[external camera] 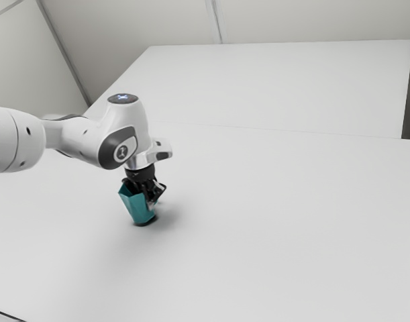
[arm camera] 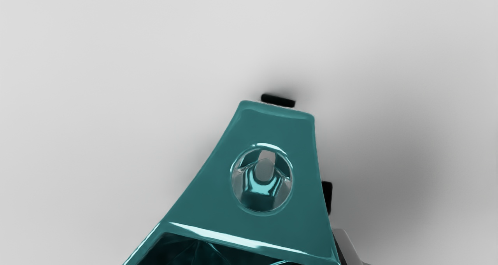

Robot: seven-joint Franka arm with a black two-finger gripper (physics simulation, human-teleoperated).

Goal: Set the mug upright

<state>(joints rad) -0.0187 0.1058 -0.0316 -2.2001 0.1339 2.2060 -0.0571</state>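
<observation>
One white robot arm with dark grey joint covers (external camera: pixel 77 137) comes in from the exterior view's left and bends down over one wide, pale grey table (external camera: pixel 278 201). Next toward the exterior view's right is one teal, glossy, flat-sided mug (external camera: pixel 139 206), wider at its mouth than at its base. It is near the middle of the exterior view's left half, directly below the hand, and leans, with its mouth up toward the exterior view's left and its narrow end down. I cannot tell whether it touches the table. Just beside and partly behind it is one black two-finger gripper (external camera: pixel 149 193), pointing down. The pincer is clamped on the mug. One soft shadow lies on the table, on the mug's exterior-view-right side.

In the wrist view, one round opening shows on the mug's near side, with shiny teal facets inside it. Two small black pieces show around the mug: one short bar (arm camera: pixel 277 100) at its narrow end and one upright piece (arm camera: pixel 327 197) along one sloping side.
</observation>
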